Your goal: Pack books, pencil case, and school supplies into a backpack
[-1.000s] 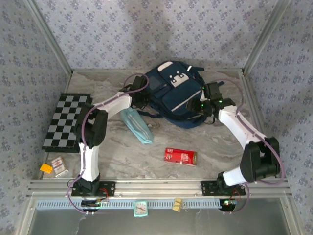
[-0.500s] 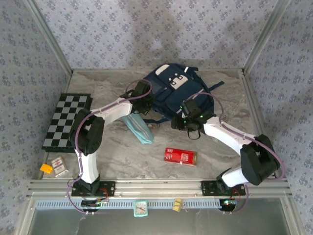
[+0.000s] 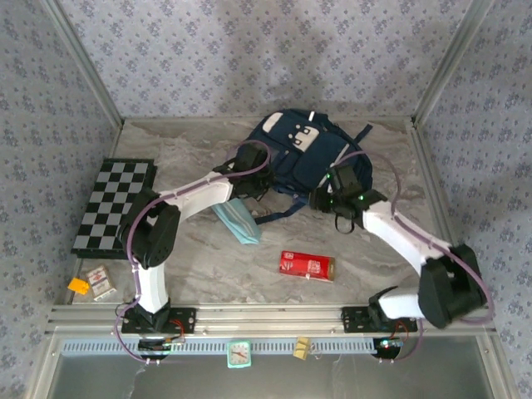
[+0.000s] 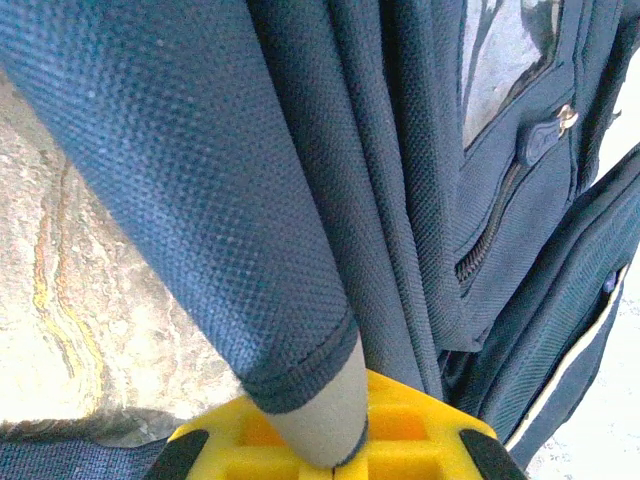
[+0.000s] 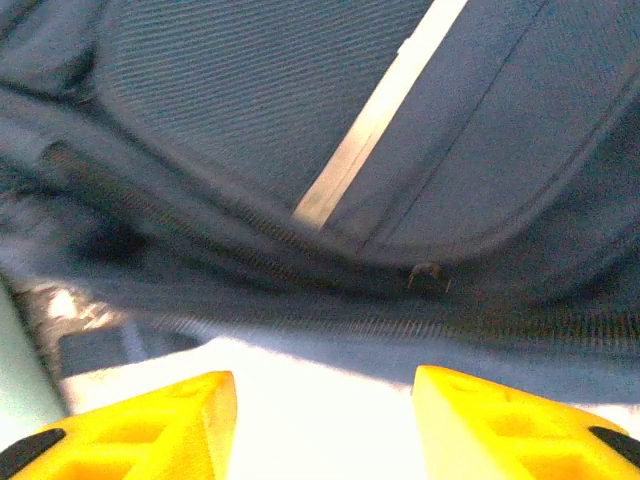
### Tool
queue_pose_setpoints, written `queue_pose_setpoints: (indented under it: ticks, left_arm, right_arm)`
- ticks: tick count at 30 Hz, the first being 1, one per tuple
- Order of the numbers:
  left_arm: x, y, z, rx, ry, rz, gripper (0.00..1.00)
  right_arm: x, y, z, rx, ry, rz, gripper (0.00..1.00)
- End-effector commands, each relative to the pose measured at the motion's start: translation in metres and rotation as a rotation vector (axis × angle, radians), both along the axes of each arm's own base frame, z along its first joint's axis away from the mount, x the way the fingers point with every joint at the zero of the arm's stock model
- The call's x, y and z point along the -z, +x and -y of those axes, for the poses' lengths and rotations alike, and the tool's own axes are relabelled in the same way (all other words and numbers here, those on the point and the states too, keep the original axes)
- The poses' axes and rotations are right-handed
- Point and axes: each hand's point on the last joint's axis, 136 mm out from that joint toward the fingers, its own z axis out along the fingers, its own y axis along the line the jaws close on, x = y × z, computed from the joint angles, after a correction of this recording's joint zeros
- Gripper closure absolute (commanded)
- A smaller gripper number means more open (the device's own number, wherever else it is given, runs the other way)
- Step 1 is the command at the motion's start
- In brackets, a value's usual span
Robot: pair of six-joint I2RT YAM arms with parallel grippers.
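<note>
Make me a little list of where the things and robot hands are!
backpack: lying at the table's far middle
left gripper: shut on a fold of the backpack
right gripper: open, empty, facing the backpack's zip
pencil case: on the table beside the backpack
red box: on the table, nearer the arms' bases
chessboard: left edge

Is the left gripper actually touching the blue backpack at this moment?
Touching. The left wrist view shows the left gripper shut on a fold of the backpack, with the fabric edge pinched between its yellow halves.
</note>
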Motion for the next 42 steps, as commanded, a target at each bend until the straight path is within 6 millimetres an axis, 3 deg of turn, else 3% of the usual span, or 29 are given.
queue_pose_setpoints:
  ticks: [1, 4, 7, 16, 18, 22, 26, 33, 37, 39, 42]
  left_arm:
    - [-0.051, 0.008, 0.017, 0.017, -0.122, 0.083, 1.00]
    - [-0.050, 0.007, 0.020, 0.020, -0.129, 0.080, 1.00]
    - [-0.054, 0.007, 0.024, 0.031, -0.135, 0.094, 1.00]
    - [-0.059, 0.001, 0.021, 0.027, -0.122, 0.117, 1.00]
    - [-0.061, 0.001, 0.019, 0.022, -0.123, 0.123, 1.00]
    - [-0.063, 0.000, 0.018, 0.023, -0.122, 0.129, 1.00]
    - [-0.062, -0.001, 0.018, 0.021, -0.135, 0.129, 1.00]
    - [-0.067, 0.001, 0.013, 0.026, -0.110, 0.158, 1.00]
    - [-0.069, 0.003, 0.013, 0.026, -0.110, 0.163, 1.00]
    - [-0.069, 0.003, 0.014, 0.031, -0.109, 0.169, 1.00]
    - [-0.067, 0.003, 0.014, 0.025, -0.115, 0.167, 1.00]
  right_arm:
    - [0.007, -0.035, 0.006, 0.063, -0.054, -0.014, 0.48]
    - [0.014, -0.042, -0.013, 0.064, -0.020, -0.020, 0.49]
    - [0.020, -0.036, -0.034, 0.051, -0.033, -0.049, 0.52]
    - [0.012, 0.011, -0.069, 0.168, -0.058, -0.071, 0.60]
    - [0.025, 0.012, -0.064, 0.225, -0.106, -0.119, 0.60]
    - [0.020, 0.033, -0.067, 0.289, -0.109, -0.098, 0.56]
    - [0.013, 0.038, -0.061, 0.342, -0.179, -0.075, 0.59]
    - [0.012, 0.036, -0.033, 0.408, -0.240, -0.091, 0.66]
    - [0.008, 0.025, -0.025, 0.393, -0.252, -0.094, 0.68]
    - [0.009, 0.023, -0.026, 0.372, -0.245, -0.091, 0.71]
    - [0.017, 0.033, -0.042, 0.274, -0.199, -0.098, 0.71]
